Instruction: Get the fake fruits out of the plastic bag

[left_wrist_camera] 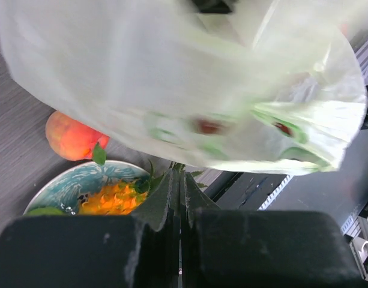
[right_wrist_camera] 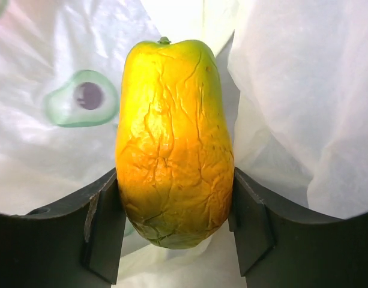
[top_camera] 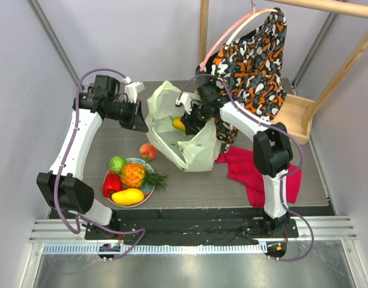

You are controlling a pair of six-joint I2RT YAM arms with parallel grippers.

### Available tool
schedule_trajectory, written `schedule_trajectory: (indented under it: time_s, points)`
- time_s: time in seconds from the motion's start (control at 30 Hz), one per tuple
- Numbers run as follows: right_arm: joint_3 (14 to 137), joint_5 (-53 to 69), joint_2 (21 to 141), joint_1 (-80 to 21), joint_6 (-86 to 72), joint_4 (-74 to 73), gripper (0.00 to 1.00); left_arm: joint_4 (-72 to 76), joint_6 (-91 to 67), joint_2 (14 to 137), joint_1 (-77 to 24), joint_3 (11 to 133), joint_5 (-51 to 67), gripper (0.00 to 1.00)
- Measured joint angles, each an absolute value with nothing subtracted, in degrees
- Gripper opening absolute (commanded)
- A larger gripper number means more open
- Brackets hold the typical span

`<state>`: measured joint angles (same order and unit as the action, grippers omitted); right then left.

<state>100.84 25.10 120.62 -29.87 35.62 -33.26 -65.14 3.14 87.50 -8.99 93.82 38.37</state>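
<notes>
Crinkly plastic bag (top_camera: 190, 141) holds one mango (right_wrist_camera: 171, 144), which the right hand (right_wrist_camera: 174, 180) grasps between its fingers. The left hand (left_wrist_camera: 180, 240) is shut and empty beside the bag's edge. Four other fruits (top_camera: 134, 174) sit on the plate (left_wrist_camera: 63, 189).

Centre: plastic bag (top_camera: 193, 150) on the counter (top_camera: 202, 186).
In bag: bagged mango (right_wrist_camera: 171, 144), between the right tool's (right_wrist_camera: 173, 180) fingers.
Bag's left edge: left tool (top_camera: 138, 114), shut and empty.
Near left: plate (top_camera: 149, 189) carrying pineapple (top_camera: 134, 175), round fruit (top_camera: 116, 164), pepper (top_camera: 111, 185), plated mango (top_camera: 128, 197).
Between plate and bag: peach (top_camera: 147, 150).
Right of bag: cloth (top_camera: 256, 174); garment (top_camera: 253, 54) hangs behind.
</notes>
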Motion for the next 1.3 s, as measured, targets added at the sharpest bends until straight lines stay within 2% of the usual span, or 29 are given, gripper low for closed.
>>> schedule_trajectory:
  time_s: [0.03,0.07,0.1,0.4,0.43,0.47,0.53,0.57,0.6,0.73,0.77,0.83,0.87,0.97,1.03,1.17,1.23,1.3]
  points:
    - [99.6,27.4,118.5,-29.5,35.6,-34.5,0.75,-64.9,3.1,87.5,-9.0,93.8,38.4,0.00]
    - [98.6,28.4,117.4,-29.5,35.4,-35.4,0.96,-64.8,3.1,87.5,-9.0,93.8,38.4,0.00]
    - [97.0,29.3,116.2,-29.5,35.2,-36.0,1.00,-64.7,3.0,87.5,-9.0,93.8,38.4,0.00]
    - [87.2,30.2,112.7,-31.1,34.2,-42.6,1.00,-63.9,2.8,87.7,-9.0,92.8,39.2,0.00]
    - [86.8,30.0,111.2,-31.4,34.2,-43.0,1.00,-63.9,2.7,87.7,-9.0,92.7,39.2,0.03]
    - [86.5,30.0,109.4,-31.6,34.3,-43.0,1.00,-63.9,2.6,87.7,-9.0,92.7,39.3,0.18]
    - [86.4,29.9,105.6,-32.1,34.4,-42.8,1.00,-63.9,2.5,87.7,-9.0,92.7,39.6,0.32]
    - [86.4,29.9,103.6,-32.4,34.6,-42.2,0.97,-63.8,2.4,87.6,-9.0,92.7,39.7,0.39]
    - [86.2,29.9,101.6,-33.0,35.0,-41.5,0.95,-63.8,2.2,87.5,-9.0,92.6,39.9,0.41]
    - [84.7,30.0,96.2,-35.9,38.5,-39.2,0.82,-63.9,2.0,87.5,-9.0,92.5,39.9,0.43]
    - [84.4,30.0,96.2,-36.5,39.3,-38.9,0.76,-63.9,2.0,87.5,-9.0,92.5,39.9,0.43]
    - [83.7,29.9,97.1,-37.6,40.6,-38.7,0.69,-64.0,2.0,87.5,-9.0,92.5,39.7,0.43]
    - [83.6,29.9,98.0,-38.2,41.0,-38.9,0.61,-64.1,2.0,87.5,-9.0,92.6,39.5,0.44]
    - [83.6,27.9,101.5,-39.0,41.5,-38.3,0.58,-64.7,2.3,87.5,-9.0,93.4,38.7,0.44]
    - [83.6,26.3,103.4,-39.6,41.1,-37.3,0.59,-65.2,2.6,87.7,-9.0,94.5,38.3,0.45]
    - [82.9,24.7,105.0,-40.1,38.8,-33.8,0.78,-65.6,3.5,88.0,-9.0,96.8,37.7,0.45]
    - [82.6,23.9,105.5,-40.4,36.4,-31.5,0.85,-65.7,3.6,88.3,-9.0,97.3,37.5,0.45]
    - [82.7,22.2,106.8,-40.9,33.1,-27.8,0.87,-65.8,3.7,88.8,-9.0,97.4,37.3,0.45]
